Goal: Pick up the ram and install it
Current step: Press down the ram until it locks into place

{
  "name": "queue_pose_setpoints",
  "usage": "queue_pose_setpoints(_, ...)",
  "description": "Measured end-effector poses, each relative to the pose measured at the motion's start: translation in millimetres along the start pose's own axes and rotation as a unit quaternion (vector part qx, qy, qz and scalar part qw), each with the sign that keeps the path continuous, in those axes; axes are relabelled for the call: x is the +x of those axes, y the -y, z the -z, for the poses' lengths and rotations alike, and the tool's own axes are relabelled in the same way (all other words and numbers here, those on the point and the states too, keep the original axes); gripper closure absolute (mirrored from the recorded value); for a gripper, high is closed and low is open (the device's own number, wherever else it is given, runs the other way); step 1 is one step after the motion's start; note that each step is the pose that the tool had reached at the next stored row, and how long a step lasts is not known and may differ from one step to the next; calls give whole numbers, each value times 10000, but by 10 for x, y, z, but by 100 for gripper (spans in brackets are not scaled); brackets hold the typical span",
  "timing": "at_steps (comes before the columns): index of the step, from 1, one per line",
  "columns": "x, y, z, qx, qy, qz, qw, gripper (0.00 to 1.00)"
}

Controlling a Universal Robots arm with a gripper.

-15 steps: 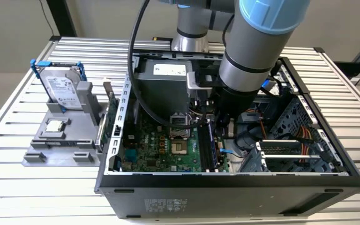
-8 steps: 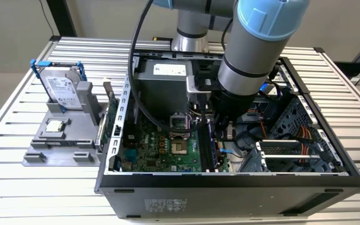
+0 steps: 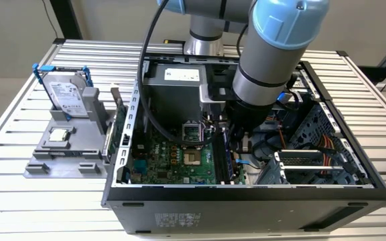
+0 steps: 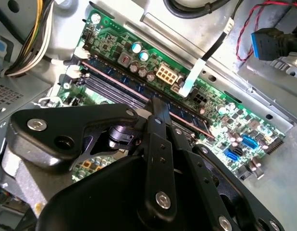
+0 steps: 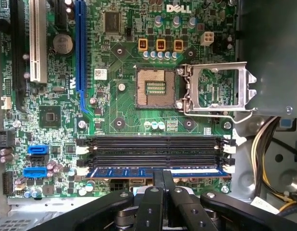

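Low in the first wrist view, the gripper (image 5: 162, 179) stands with fingers pressed together over the ram (image 5: 155, 172) seated in its motherboard (image 5: 124, 103) slot.

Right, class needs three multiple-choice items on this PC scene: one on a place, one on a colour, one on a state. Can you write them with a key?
1. Where is the ram?
A. On the stand outside the case
B. In the memory slot nearest the gripper
C. In the CPU socket

2. What colour is the long expansion slot beside the white one?
A. Blue
B. Red
C. Yellow

3. How do the jaws stand?
A. Wide open
B. Shut on a hard drive
C. Shut, tips together

Key:
1 B: in the first wrist view, the ram lies along the slot nearest the gripper.
2 A: the expansion slot is blue.
3 C: the two tips meet with no gap, just over the ram.
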State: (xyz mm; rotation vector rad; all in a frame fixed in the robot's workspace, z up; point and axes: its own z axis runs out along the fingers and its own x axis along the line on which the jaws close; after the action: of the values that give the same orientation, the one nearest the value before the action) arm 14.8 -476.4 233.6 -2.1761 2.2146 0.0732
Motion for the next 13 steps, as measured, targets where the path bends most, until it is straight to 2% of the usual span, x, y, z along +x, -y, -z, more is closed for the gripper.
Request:
queue_pose_setpoints(4, 3, 0, -36, 0, 0, 0, 10000, 100)
queue_pose_setpoints(13, 5, 1, -71, -5, 0, -1, 10000, 100)
